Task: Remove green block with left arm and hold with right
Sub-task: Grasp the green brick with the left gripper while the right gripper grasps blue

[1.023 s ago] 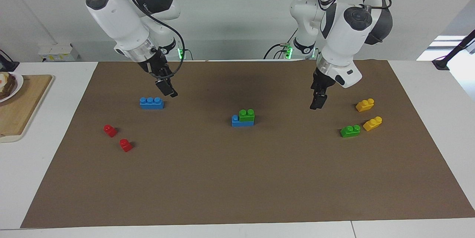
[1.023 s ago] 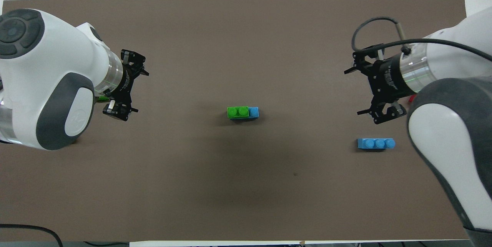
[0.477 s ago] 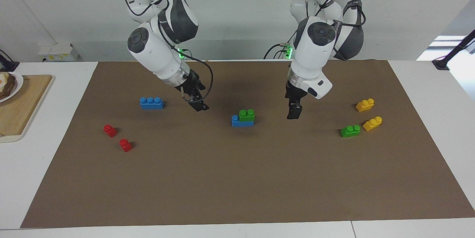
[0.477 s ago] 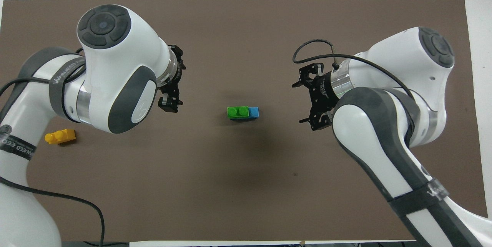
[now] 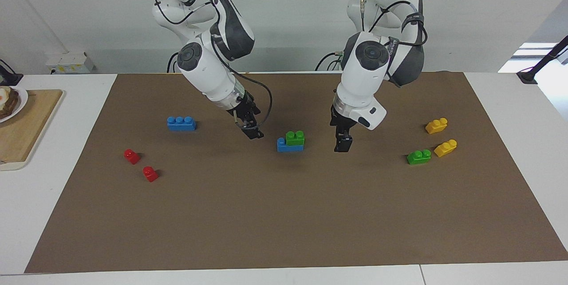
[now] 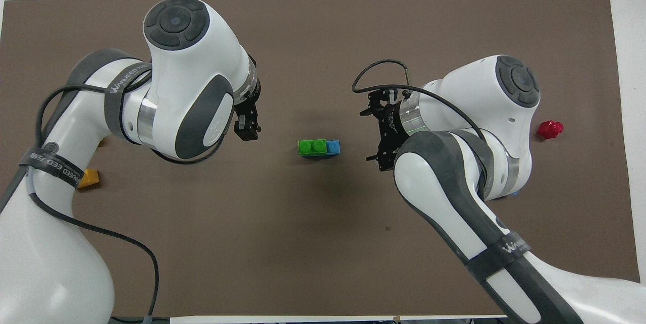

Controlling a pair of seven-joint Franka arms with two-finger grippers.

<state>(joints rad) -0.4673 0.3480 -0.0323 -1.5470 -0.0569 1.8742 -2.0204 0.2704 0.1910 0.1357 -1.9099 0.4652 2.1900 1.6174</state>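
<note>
The green block (image 5: 295, 137) (image 6: 312, 147), a small two-stud brick, sits on a blue brick (image 5: 284, 146) (image 6: 333, 147) in the middle of the brown mat. My left gripper (image 5: 343, 145) (image 6: 247, 131) hangs well above the mat beside this stack, toward the left arm's end, open and holding nothing. My right gripper (image 5: 253, 134) (image 6: 373, 135) hangs well above the mat on the stack's other flank, toward the right arm's end, open and apart from the bricks.
A second green brick (image 5: 419, 156) and two yellow bricks (image 5: 436, 125) (image 5: 445, 148) lie toward the left arm's end. A blue three-stud brick (image 5: 181, 123) and two red pieces (image 5: 132, 156) (image 5: 150, 173) lie toward the right arm's end. A wooden board (image 5: 26, 129) rests off the mat.
Both arms have swung inward from the mat's ends and come lower, so both grippers now flank the blue-and-green stack closely. No brick has moved.
</note>
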